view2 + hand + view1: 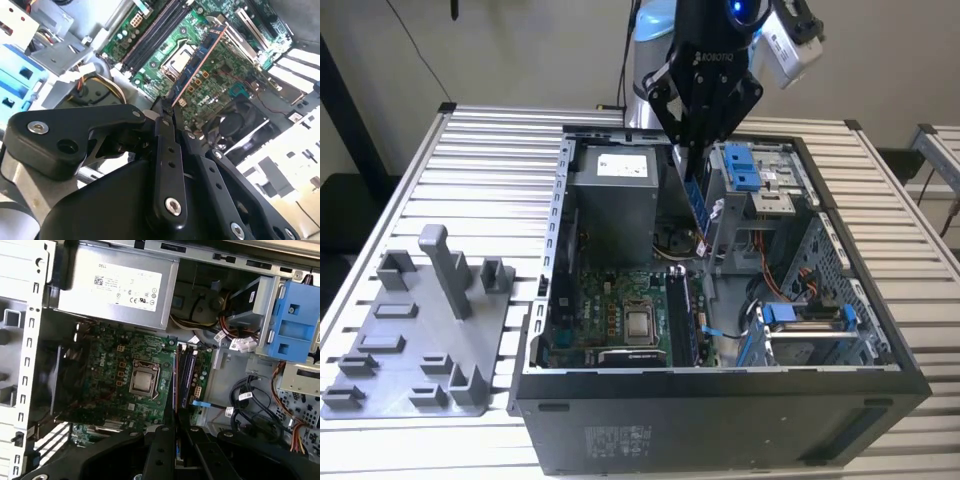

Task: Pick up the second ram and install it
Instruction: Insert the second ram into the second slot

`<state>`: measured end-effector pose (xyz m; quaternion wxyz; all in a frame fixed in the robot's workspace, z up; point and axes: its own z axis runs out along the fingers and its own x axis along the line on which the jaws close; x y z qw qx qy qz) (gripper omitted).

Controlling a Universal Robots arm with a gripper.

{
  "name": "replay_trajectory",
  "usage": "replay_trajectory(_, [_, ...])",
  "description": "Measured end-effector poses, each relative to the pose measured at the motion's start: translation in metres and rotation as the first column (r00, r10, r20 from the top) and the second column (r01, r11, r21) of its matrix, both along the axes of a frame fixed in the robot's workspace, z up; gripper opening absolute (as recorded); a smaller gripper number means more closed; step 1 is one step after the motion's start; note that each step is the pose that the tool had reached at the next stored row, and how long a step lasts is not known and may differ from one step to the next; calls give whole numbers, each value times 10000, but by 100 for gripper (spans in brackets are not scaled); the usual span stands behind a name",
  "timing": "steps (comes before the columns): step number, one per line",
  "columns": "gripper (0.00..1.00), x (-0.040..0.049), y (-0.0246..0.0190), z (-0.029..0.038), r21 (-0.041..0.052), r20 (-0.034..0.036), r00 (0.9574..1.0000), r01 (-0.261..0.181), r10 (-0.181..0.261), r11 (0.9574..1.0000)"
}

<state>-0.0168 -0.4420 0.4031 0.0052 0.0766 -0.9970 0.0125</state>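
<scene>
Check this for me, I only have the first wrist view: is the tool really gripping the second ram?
Observer: Yes. In the exterior view the tool is shut on the second ram, which hangs on end below it.
Operator: Is it seated in a slot?
Observer: No. In the second wrist view the stick's far end is apart from the memory slots, with its copper contact edge bare.
Operator: Anything beside the case?
Observer: A grey fixture tray lies on the table at the exterior view's left of the case.
</scene>
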Motion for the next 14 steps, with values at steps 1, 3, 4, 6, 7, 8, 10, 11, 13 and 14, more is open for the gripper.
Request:
replay_trajectory(1, [14, 0, 0, -16, 1, 9, 9999, 108, -108, 9999])
replay_trajectory(3, [14, 0, 0, -49, -1, 10, 9990, 453, -453, 9990])
replay_trajectory(4, [14, 0, 0, -63, -2, 10, 9980, 632, -632, 9980])
replay_trajectory(6, [14, 0, 0, -93, 0, 11, 9949, 1007, -1007, 9949])
replay_trajectory(7, [14, 0, 0, -106, 1, 11, 9930, 1185, -1185, 9930])
replay_trajectory(8, [14, 0, 0, -119, 1, 11, 9907, 1357, -1357, 9907])
replay_trajectory(10, [14, 0, 0, -146, 0, 10, 9868, 1618, -1618, 9868])
replay_trajectory(11, [14, 0, 0, -159, 0, 10, 9844, 1758, -1758, 9844])
replay_trajectory(13, [14, 0, 0, -189, 0, 11, 9796, 2010, -2010, 9796])
replay_trajectory(14, [14, 0, 0, -206, -1, 11, 9786, 2056, -2056, 9786])
